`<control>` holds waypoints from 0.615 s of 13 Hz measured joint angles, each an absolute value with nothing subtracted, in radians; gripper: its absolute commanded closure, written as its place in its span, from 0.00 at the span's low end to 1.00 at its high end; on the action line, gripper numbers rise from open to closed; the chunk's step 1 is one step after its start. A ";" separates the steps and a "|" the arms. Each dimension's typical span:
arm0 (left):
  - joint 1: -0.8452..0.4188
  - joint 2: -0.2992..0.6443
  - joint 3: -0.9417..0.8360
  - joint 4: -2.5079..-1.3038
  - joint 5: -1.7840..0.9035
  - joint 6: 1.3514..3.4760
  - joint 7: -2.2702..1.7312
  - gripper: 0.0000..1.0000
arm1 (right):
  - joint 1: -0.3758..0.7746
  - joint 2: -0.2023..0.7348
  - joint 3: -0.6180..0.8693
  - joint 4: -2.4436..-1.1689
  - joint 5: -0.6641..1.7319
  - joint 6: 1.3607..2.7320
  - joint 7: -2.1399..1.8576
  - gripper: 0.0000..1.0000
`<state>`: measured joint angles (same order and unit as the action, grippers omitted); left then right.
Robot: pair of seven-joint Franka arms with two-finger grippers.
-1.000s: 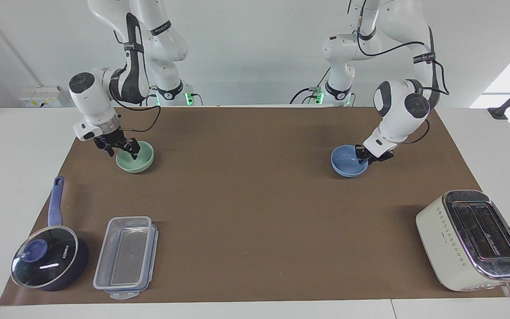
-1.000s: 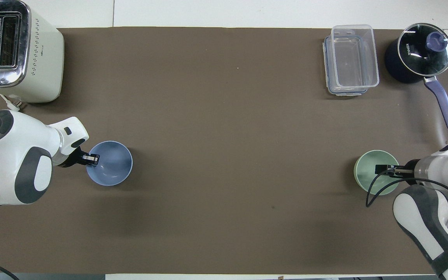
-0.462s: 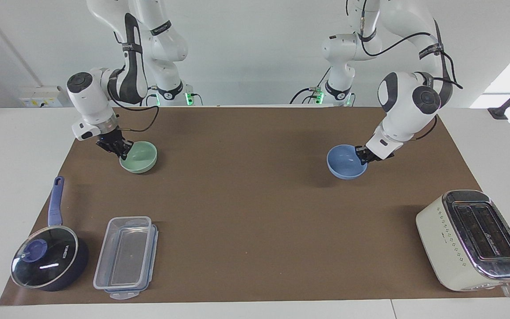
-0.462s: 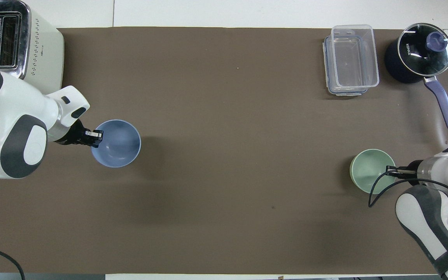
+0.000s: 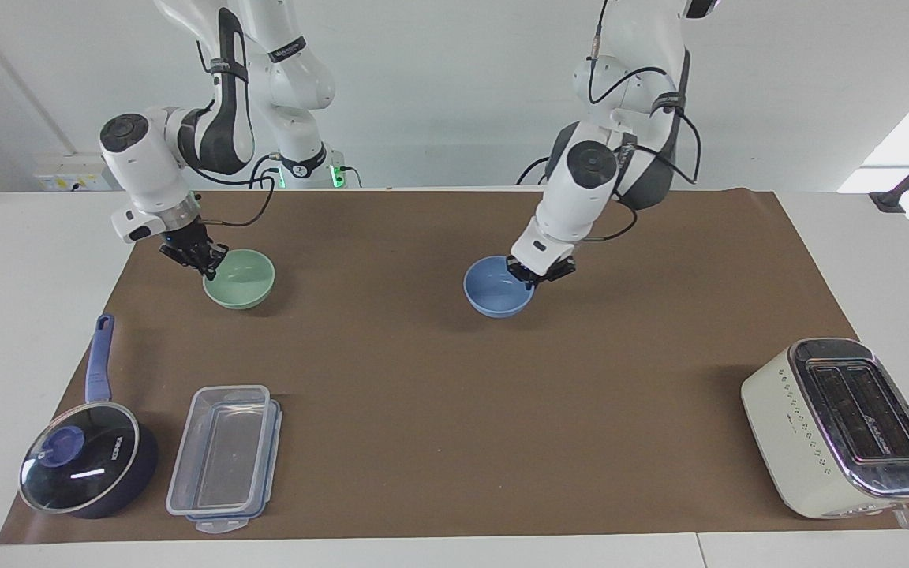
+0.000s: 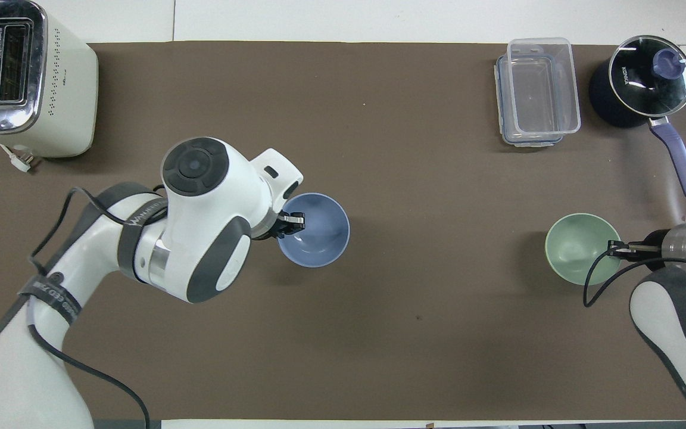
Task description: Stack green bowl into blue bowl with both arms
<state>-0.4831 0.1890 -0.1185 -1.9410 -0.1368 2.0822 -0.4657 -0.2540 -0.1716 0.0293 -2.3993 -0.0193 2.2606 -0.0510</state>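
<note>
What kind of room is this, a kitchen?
Probably a robot lab set up like a kitchen: two robot arms, a toaster, a saucepan and bowls on a brown mat.

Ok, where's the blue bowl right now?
The blue bowl is near the middle of the brown mat, pinched at its rim by the left gripper, well apart from the green bowl at the right arm's end.

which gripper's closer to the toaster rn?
Left. The left gripper, shut on the blue bowl near the table's middle, is nearer the toaster; the right gripper grips the green bowl at the right arm's end.
</note>
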 measured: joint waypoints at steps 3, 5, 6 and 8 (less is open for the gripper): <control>-0.531 0.226 -0.118 -1.996 -0.147 2.163 -0.480 1.00 | -0.234 -0.187 0.035 -2.272 -0.019 2.112 -0.052 1.00; -0.541 0.251 -0.118 -1.997 -0.148 2.184 -0.480 0.01 | -0.202 -0.192 0.040 -2.185 -0.019 2.015 -0.052 1.00; -0.541 0.252 -0.117 -1.996 -0.148 2.185 -0.480 0.00 | -0.192 -0.192 0.043 -2.144 -0.019 1.973 -0.052 1.00; -0.535 0.242 -0.106 -1.982 -0.148 2.170 -0.480 0.00 | -0.173 -0.188 0.044 -2.066 -0.019 1.895 -0.052 1.00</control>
<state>-0.5345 0.2417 -0.1063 -1.9818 -0.1479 2.1701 -0.4802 -0.1727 -0.1883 0.0440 -2.0659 -0.0193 1.8950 -0.0524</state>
